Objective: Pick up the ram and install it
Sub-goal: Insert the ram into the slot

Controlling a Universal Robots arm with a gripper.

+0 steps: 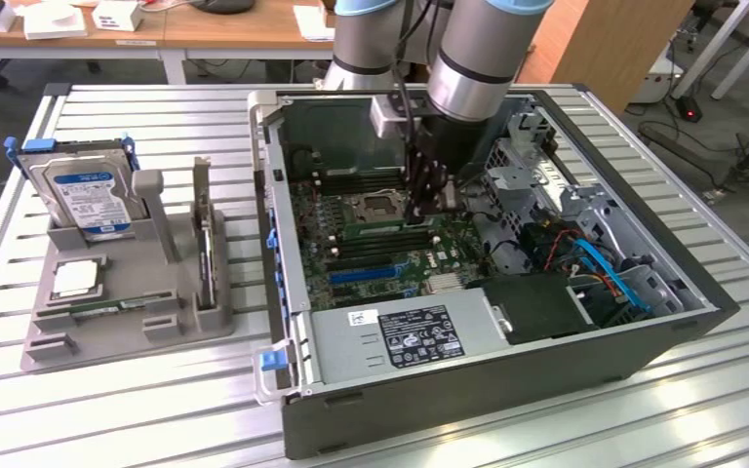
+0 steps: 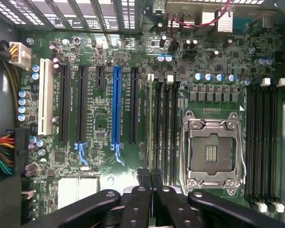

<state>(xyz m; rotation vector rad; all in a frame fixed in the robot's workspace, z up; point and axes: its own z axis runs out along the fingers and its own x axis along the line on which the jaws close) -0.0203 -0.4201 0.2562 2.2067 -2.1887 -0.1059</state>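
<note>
1. We see the ram (image 2: 151,128) held on edge just above the memory slots on the motherboard (image 2: 99,128), in the bank between the CPU socket (image 2: 210,149) and the blue expansion slot (image 2: 116,104). In the exterior view it reads as a green strip (image 1: 377,227) just below the socket.
2. The gripper (image 2: 150,176) sits at one end of the ram with its fingers drawn close together, a narrow stance. They pinch the board's edge.
3. In the exterior view the arm reaches down into the open computer case (image 1: 479,390), gripper (image 1: 428,208) low over the board.
4. On the exterior view's left, well apart from the case, a gray holder (image 1: 128,322) carries a hard drive (image 1: 89,190) with a blue label.
</note>
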